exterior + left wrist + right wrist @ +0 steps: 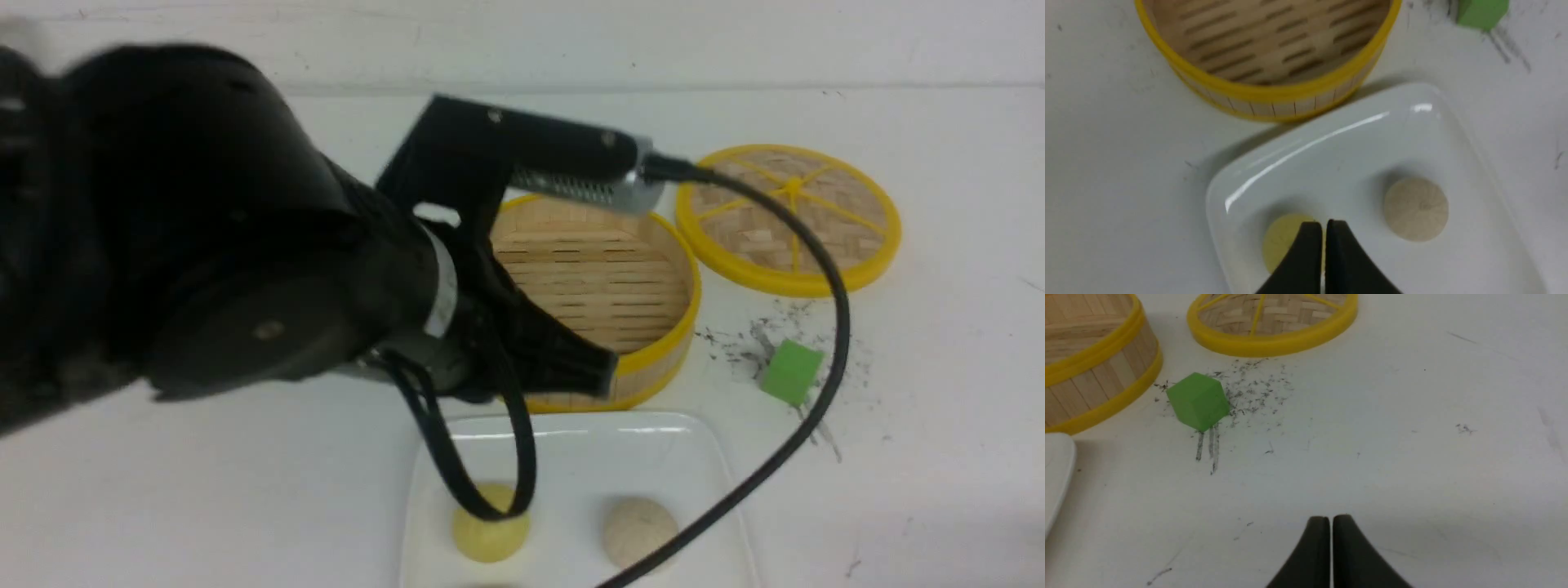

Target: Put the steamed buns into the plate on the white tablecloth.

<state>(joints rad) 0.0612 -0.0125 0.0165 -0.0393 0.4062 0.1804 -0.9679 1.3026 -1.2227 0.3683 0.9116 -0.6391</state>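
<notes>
The white plate (694,445) lies at the near edge of the white tablecloth (939,367). A pale yellow bun (490,535) and a beige-white bun (639,531) sit in it, apart from each other. A third bun is only just in view. My left gripper (602,369) is shut and empty, hanging over the plate's far edge. In the left wrist view the gripper (1325,223) is above the yellow bun (1278,245), with the beige bun (1416,209) beside it on the plate (1331,130). My right gripper (1330,518) is shut and empty over bare tablecloth (1412,437).
The empty bamboo steamer (604,269) stands just behind the plate, and its woven lid (788,216) lies to the right. A green block (790,371) sits on grey scribbles right of the steamer. The left arm's cable (824,392) loops over the plate.
</notes>
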